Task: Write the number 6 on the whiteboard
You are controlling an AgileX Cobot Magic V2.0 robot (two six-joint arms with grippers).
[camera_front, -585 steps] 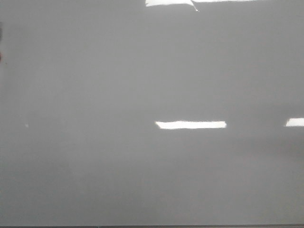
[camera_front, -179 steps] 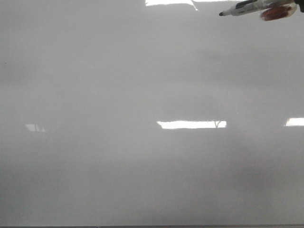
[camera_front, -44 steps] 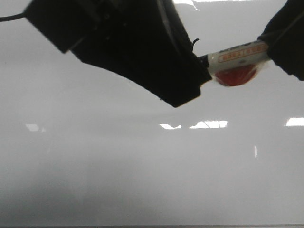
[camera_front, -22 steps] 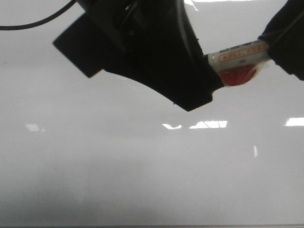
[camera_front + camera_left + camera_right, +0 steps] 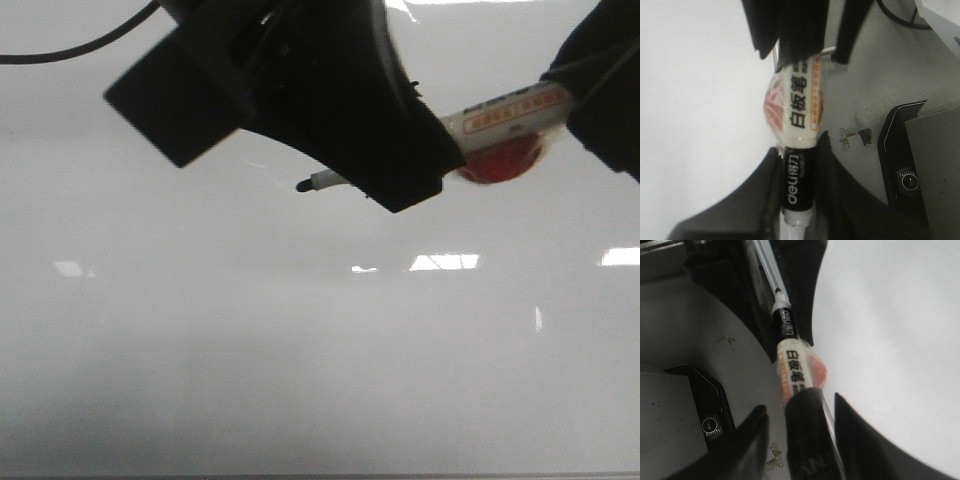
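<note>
While the top of the number 6 already shows on the whiteboard (image 5: 300, 360), the marker (image 5: 500, 125) hangs over its far side, clamped by both the left gripper (image 5: 400, 170) and right gripper (image 5: 600, 90); release one cleanly, keeping the tip steady.

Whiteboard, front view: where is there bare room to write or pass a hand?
The whole lower part of the whiteboard is bare, below the marker. The left edge under the cable is free too. The top middle and right are crowded by the left hand and right hand.
</note>
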